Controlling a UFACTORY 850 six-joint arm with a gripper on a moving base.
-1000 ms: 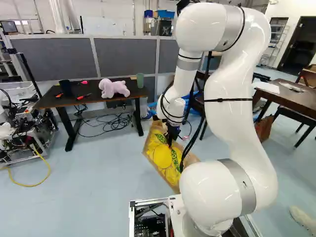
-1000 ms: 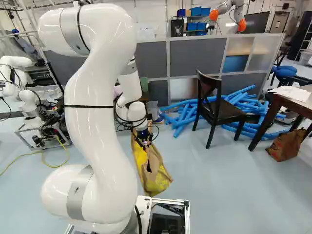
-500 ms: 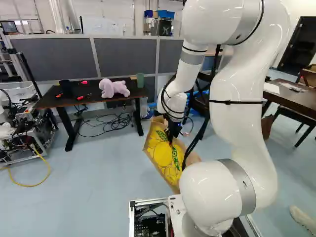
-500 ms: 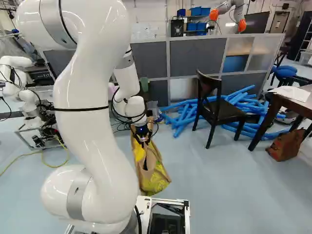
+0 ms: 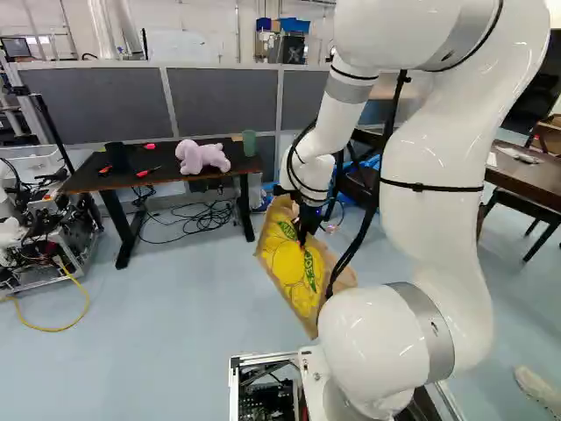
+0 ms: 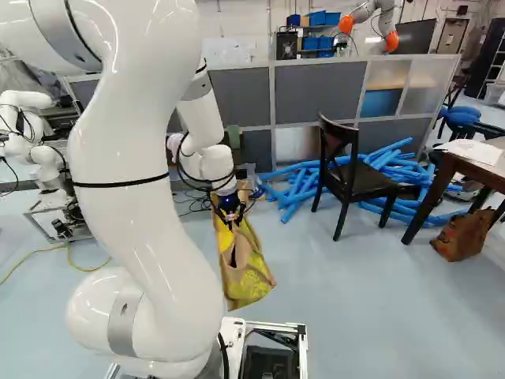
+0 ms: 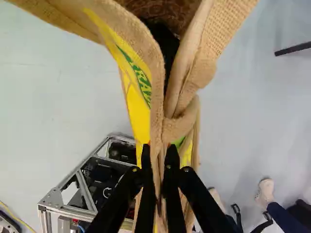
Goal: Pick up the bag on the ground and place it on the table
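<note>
clamping the bag (image 5: pixel 294 272) between my fingers (image 7: pixel 172 194), i have the gripping done, and placing onto the table (image 5: pixel 105 181) remains.

At the left of the left base view, we saw a dark surface (image 5: pixel 86 179) carrying a pink stuffed animal (image 5: pixel 202 157) between a black container (image 5: pixel 117 156) and a green cup (image 5: pixel 249 144); small red items (image 5: pixel 149 171) lay near the container.

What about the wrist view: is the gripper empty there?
No, the gripper is shut on the tan and yellow bag, whose gathered cloth is pinched between its two fingers.
</note>
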